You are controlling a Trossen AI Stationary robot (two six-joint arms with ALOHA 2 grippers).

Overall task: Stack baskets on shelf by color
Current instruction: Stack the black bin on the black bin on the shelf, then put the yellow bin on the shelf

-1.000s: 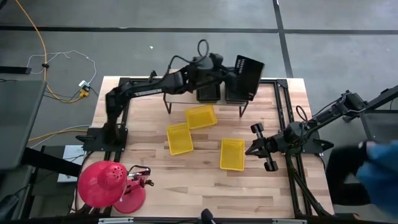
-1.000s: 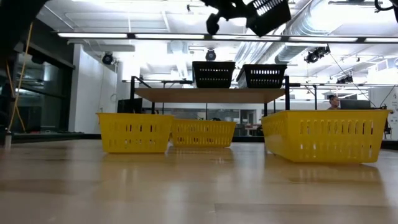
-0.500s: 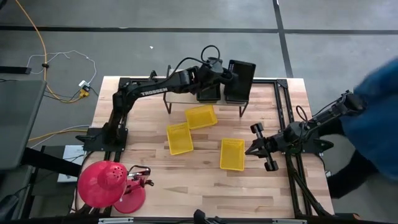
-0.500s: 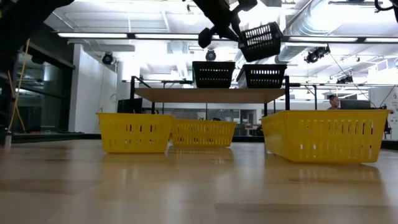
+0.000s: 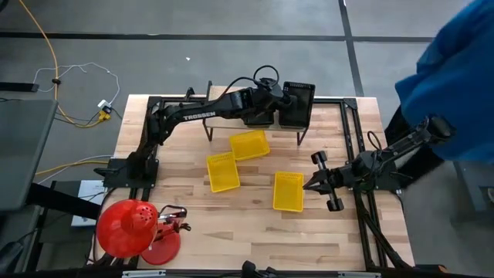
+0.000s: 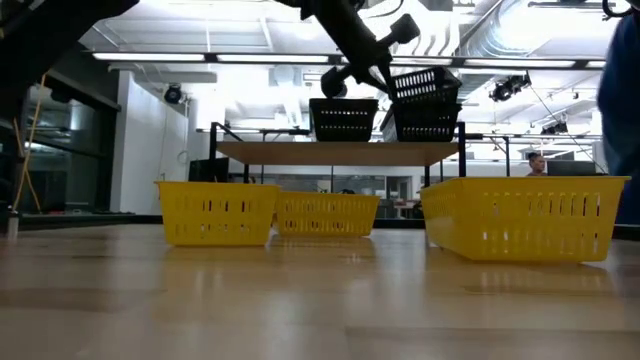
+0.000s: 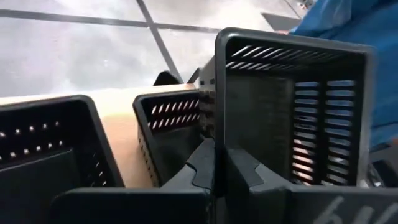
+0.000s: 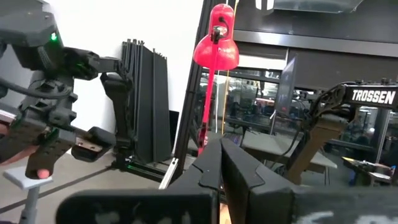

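Three yellow baskets [image 5: 288, 191] lie on the table; left claw [image 7: 219, 163] clamps one black basket [image 7: 292, 106].

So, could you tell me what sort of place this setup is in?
Probably a robotics lab or workshop: exposed ceiling ducts and strip lights overhead, loose cables across a bare floor, and a wooden table framed by two arms.

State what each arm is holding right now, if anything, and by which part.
The left gripper holds a black basket by its rim wall, fingers shut on it, above the shelf. The right gripper holds nothing.
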